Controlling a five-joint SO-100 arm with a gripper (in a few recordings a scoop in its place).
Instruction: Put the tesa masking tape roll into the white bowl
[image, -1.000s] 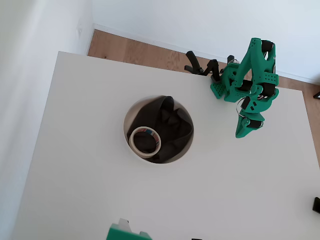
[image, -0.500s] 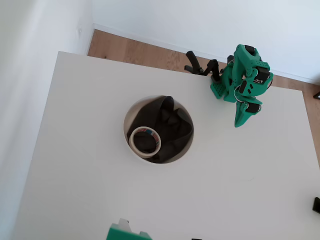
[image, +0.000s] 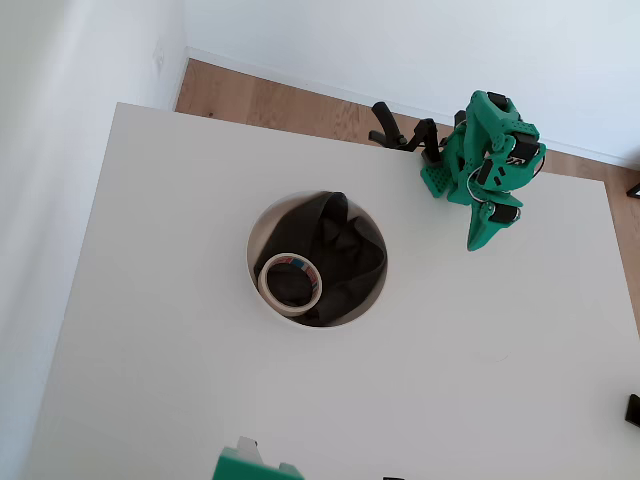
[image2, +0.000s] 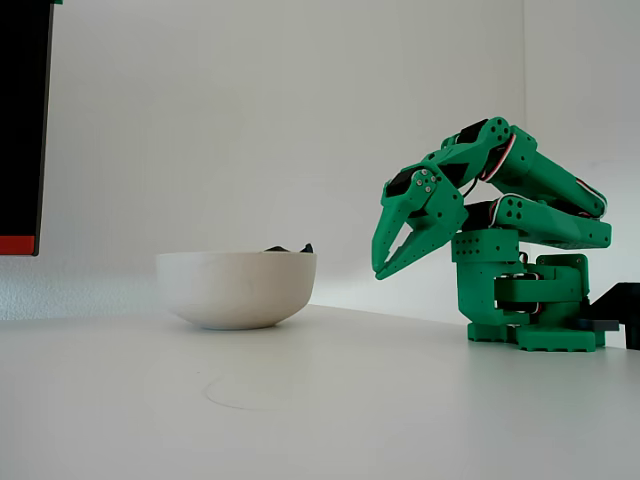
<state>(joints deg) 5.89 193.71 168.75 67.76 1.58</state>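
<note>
In the overhead view the white bowl (image: 316, 258) sits near the middle of the white worktop (image: 180, 350), with dark charcoal cloth (image: 335, 250) bunched inside it. The tesa masking tape roll (image: 290, 283) lies flat inside the bowl, at its lower left, partly on the cloth and close against the rim. Well to the right of the bowl, near the far edge of the worktop, the green arm (image: 490, 160) is folded over its base, and the gripper (image: 478, 240) points down toward the worktop, well apart from the roll and the bowl.

In the fixed view the bowl (image2: 237, 287) stands left of centre, a bit of dark cloth showing above its rim; the roll is hidden inside. To its right the gripper (image2: 382, 270) hangs empty above the worktop, its fingers (image2: 395, 225) shut.

Compared with half a second ago, the arm has barely moved; a second ago it was reaching farther out. The roll and bowl lie as before.
</note>
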